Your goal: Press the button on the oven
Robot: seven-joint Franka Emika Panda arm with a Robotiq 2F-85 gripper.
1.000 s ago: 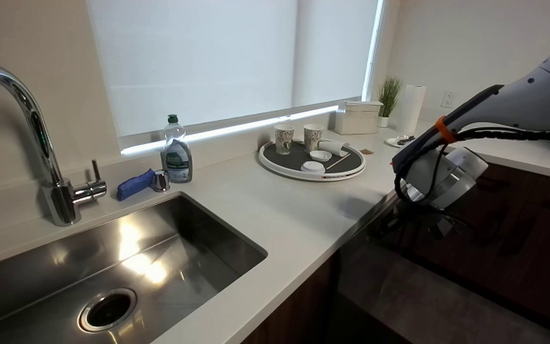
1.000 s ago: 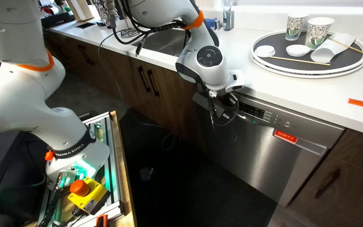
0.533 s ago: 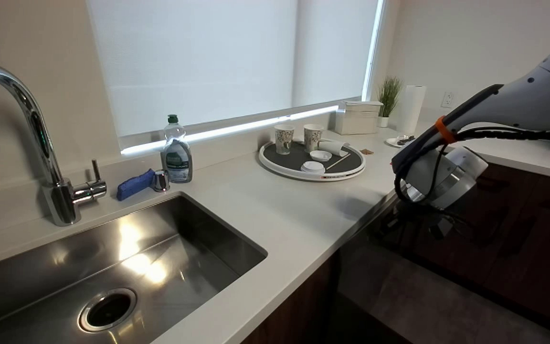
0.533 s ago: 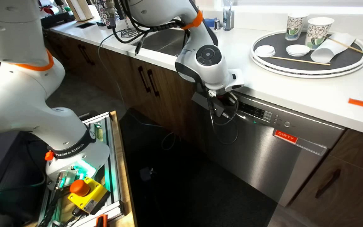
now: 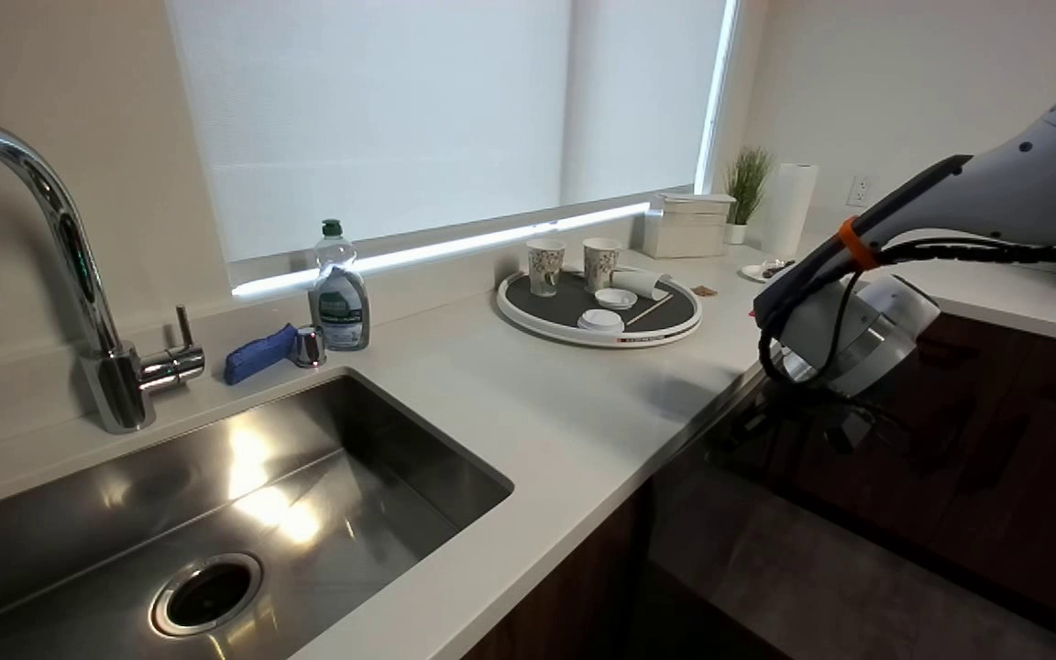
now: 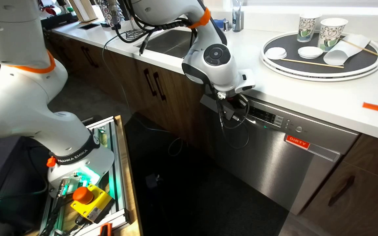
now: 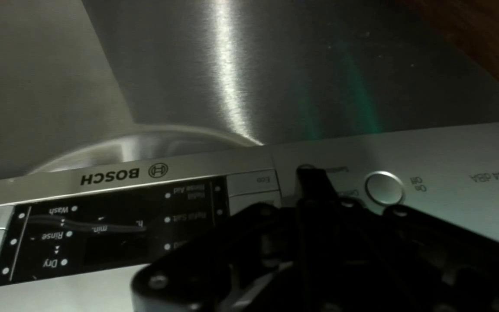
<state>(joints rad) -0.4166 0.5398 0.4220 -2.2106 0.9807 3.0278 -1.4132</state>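
Fingers (image 7: 312, 190) closed tip against tip, and in the wrist view the gripper (image 7: 312, 177) juts up from the bottom edge, right over the control panel (image 7: 461, 156) of a steel dishwasher (image 7: 284, 78), BOSCH lettering upside down! They partly hide a small round button (image 7: 306, 166); touching it or not, I cannot tell. Just to their right sits the bigger On/Off button (image 7: 384, 188), the dark display (image 7: 115, 242) over to the left.

Then, in an exterior view, the arm (image 6: 164, 13) bends over the front edge of the counter (image 6: 346, 101), wrist (image 6: 220, 70) tipped down at the panel's left end, a red DIRTY tag (image 6: 297, 141) on the dishwasher's front. Two paper cups (image 6: 332, 32) stand on a round tray (image 6: 284, 42).

And in an exterior view, the wrist hangs at the counter's edge, fingers too dark to make out. A soap bottle (image 5: 340, 307) stands beside the sink (image 5: 400, 449).
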